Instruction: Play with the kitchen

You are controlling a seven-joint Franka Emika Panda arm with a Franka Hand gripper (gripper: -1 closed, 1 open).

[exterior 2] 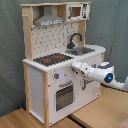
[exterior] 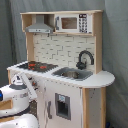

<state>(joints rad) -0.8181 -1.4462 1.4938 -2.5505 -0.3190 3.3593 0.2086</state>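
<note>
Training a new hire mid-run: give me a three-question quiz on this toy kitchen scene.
1. True or false: the microwave sits below the sink.
2. In the second exterior view, which is nearer the arm: A) hood, B) front panel beside the oven door, C) faucet?
3. Fill in: the black-red hob lies to the sink's ____ in the second exterior view.

Key: 1 false, it sits top-shelf beside the hood; 2 B; 3 left.
</note>
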